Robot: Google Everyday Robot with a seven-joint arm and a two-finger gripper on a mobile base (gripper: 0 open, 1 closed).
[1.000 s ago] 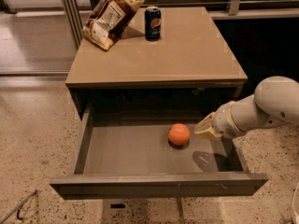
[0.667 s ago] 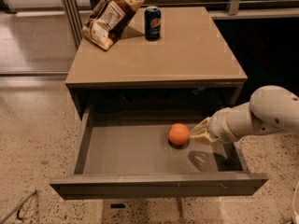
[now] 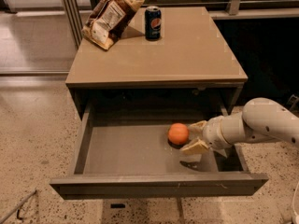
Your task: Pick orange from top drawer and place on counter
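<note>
One gripper (image 3: 189, 137) beside orange (image 3: 178, 133), speckled floor (image 3: 32, 139)

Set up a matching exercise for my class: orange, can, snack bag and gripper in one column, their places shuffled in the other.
1 orange
2 can
3 snack bag
4 gripper

A standing upright at the back of the counter
B open, inside the drawer, right beside the fruit
C resting on the drawer floor
D at the counter's back left corner

Pairs: 1-C, 2-A, 3-D, 4-B
</note>
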